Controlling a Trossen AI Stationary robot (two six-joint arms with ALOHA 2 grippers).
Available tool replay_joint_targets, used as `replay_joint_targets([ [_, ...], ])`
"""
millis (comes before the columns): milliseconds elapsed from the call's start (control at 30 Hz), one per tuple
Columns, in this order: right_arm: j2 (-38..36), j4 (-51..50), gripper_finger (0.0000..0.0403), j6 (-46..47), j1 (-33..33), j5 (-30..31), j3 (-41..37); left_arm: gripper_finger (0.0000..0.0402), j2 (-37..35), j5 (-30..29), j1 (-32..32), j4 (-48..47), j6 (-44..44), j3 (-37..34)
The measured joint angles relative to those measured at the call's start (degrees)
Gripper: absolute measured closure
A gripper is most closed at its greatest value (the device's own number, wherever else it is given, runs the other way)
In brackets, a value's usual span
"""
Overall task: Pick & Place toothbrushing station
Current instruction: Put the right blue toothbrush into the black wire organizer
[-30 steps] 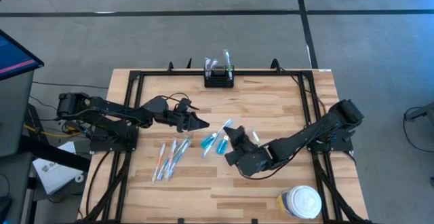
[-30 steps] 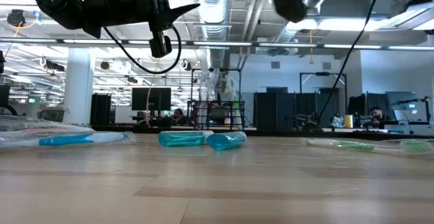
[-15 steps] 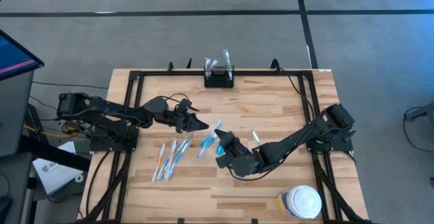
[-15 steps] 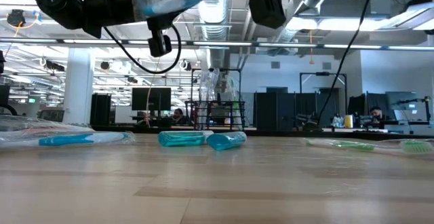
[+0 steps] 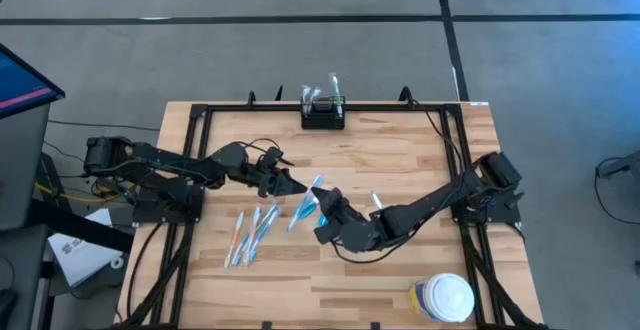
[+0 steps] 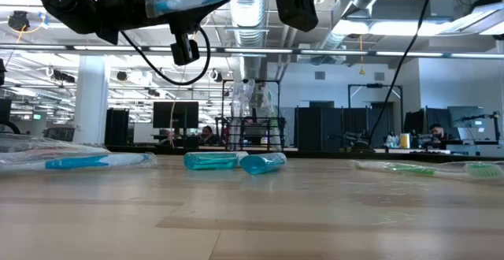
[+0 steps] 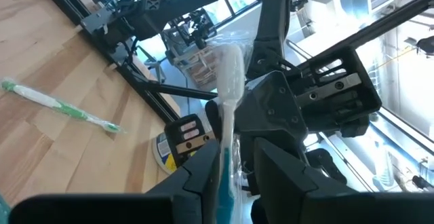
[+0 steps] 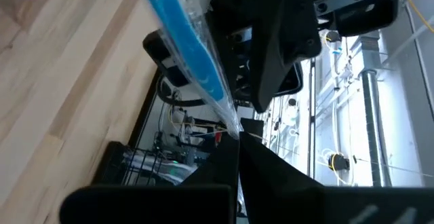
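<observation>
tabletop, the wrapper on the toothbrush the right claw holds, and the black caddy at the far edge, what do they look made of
Tabletop: pale wood, apparently butcher-block, judging by its narrow jointed strips and matte grain.
Toothbrush wrapper: thin clear plastic film, glossy and crinkled, over a blue handle, pinched in the right claw.
Toothbrushing station: black, probably plastic or metal; too small to tell.

Crowded mid-bench, open far side

Both arms meet over the loose toothbrushes (image 5: 252, 232); bare bench (image 5: 400, 155) leads clear to the toothbrushing station (image 5: 323, 114).
</observation>
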Motion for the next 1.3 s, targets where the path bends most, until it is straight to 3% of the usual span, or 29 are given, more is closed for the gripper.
replay_joint_targets([
  [733, 0.0, 3.4, 0.0403, -1.3, -2.0, -3.7, 0.0, 0.0316, 0.0, 2.8, 0.0, -0.7, 0.2, 0.0],
  [1033, 0.0, 3.4, 0.0403, -1.3, -2.3, -4.0, 0.0, 0.0382, 0.0, 3.9, 0.0, -1.5, 3.3, 0.0],
  [1300, 0.0, 2.6, 0.0403, -0.4, -2.2, -4.0, 0.0, 0.0381, 0.0, 3.8, 0.0, -3.3, 4.7, 0.0],
])
